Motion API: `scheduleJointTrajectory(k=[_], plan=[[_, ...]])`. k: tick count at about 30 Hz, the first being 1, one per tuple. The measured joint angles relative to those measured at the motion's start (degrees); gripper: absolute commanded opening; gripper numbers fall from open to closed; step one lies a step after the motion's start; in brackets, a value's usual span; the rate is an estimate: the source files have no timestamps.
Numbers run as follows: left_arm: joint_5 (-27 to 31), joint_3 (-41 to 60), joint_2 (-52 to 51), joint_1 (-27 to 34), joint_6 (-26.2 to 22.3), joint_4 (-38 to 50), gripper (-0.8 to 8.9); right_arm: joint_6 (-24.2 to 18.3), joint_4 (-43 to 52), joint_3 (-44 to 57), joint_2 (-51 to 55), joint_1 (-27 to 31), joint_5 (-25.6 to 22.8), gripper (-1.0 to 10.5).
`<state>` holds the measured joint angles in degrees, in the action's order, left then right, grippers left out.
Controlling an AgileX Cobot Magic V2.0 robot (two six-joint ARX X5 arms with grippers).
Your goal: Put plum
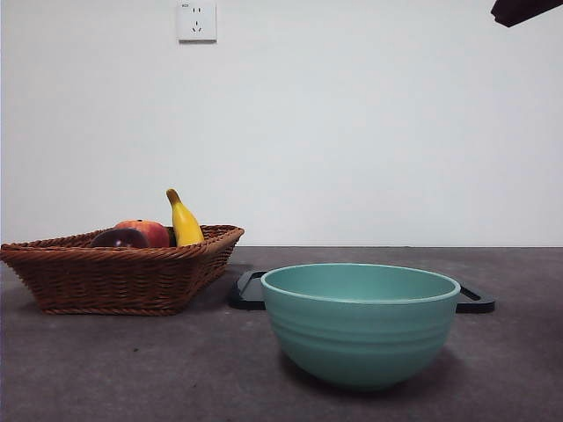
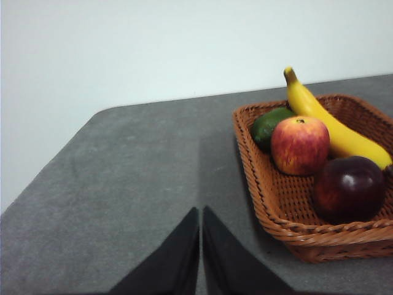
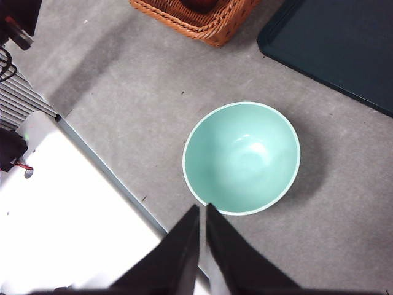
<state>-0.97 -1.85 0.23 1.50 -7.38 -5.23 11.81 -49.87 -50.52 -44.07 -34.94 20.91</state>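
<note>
The plum [image 2: 349, 187], dark maroon and glossy, lies in the wicker basket [image 2: 277, 206] beside a red-and-yellow apple [image 2: 299, 145], a banana [image 2: 331, 126] and a green fruit [image 2: 269, 125]. In the front view the plum [image 1: 120, 238] peeks over the basket rim [image 1: 114, 255] at the left. A teal bowl [image 1: 360, 321] stands empty at the front; it also shows in the right wrist view [image 3: 241, 158]. My left gripper [image 2: 201, 212] is shut and empty, over bare table beside the basket. My right gripper [image 3: 202, 209] is shut and empty, high above the bowl's rim.
A dark tray [image 1: 473, 300] lies flat behind the bowl; it also shows in the right wrist view [image 3: 344, 49]. A black arm tip [image 1: 523, 10] shows at the top right corner. The table's edge and white equipment [image 3: 67, 209] lie near the bowl.
</note>
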Motion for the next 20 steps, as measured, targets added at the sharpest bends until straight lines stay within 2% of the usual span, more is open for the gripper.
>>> scheduleJointTrajectory(k=[6,20], plan=[[0.00,0.00,0.07,0.00,0.24,-5.20,0.07,0.00,0.00,0.00,0.00,0.00,0.00,0.1],[0.02,0.00,0.09,0.00,0.85,-5.20,0.07,0.00,0.00,0.00,0.00,0.00,0.00,0.1]])
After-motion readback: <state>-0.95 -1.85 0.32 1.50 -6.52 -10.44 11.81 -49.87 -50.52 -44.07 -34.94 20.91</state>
